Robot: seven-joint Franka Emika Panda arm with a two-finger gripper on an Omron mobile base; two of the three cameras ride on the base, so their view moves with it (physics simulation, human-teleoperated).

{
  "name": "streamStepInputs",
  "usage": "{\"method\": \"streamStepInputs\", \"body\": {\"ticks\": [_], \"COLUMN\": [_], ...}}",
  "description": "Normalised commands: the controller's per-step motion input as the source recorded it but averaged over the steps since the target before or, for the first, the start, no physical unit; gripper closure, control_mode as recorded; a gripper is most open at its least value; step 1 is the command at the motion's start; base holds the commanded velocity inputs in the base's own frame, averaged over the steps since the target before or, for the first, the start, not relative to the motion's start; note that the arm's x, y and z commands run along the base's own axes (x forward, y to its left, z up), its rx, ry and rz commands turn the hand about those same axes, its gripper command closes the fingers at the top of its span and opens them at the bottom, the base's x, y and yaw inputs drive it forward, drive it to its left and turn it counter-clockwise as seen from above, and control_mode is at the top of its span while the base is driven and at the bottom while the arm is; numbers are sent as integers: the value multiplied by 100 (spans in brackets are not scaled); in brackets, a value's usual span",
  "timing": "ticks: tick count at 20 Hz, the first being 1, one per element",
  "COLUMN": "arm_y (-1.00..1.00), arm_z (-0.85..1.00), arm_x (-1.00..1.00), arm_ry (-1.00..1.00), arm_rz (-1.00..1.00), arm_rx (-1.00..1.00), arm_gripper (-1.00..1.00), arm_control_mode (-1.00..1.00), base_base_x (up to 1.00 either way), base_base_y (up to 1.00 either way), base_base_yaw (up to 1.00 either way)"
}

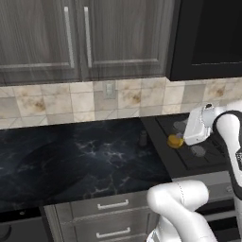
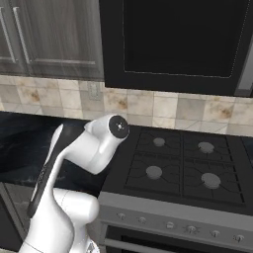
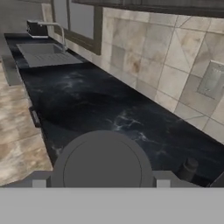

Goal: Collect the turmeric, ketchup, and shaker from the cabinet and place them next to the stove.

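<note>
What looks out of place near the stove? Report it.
The yellow jar appears to sit over the stove's left edge rather than on the counter beside it, where the shaker stands upright. Nothing looks spilled or damaged.

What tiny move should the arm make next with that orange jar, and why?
Probably keep the gripper closed and ease left toward the counter. The turmeric sits between its fingers at the stove's left edge, near the shaker on the counter; whether it is pinched is unclear.
</note>
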Motion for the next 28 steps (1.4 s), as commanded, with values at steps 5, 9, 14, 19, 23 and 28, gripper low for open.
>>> {"method": "streamStepInputs", "body": {"ticks": [5, 9, 14, 19, 23, 28], "arm_y": [-7, 0, 0, 4, 9, 10], "arm_z": [-35, -43, -45, -32, -23, -30], "arm_x": [66, 46, 36, 36, 26, 14], "arm_ry": [0, 2, 6, 3, 0, 0], "arm_rz": [12, 6, 4, 2, 1, 1], "arm_rx": [0, -3, -4, -1, 0, 0], "arm_gripper": [100, 100, 100, 100, 100, 100], "arm_control_mode": [-100, -100, -100, -100, -100, -100], "base_base_x": [0, 0, 0, 0, 0, 0], "base_base_y": [0, 0, 0, 0, 0, 0], "base_base_yaw": [0, 0, 0, 0, 0, 0]}}
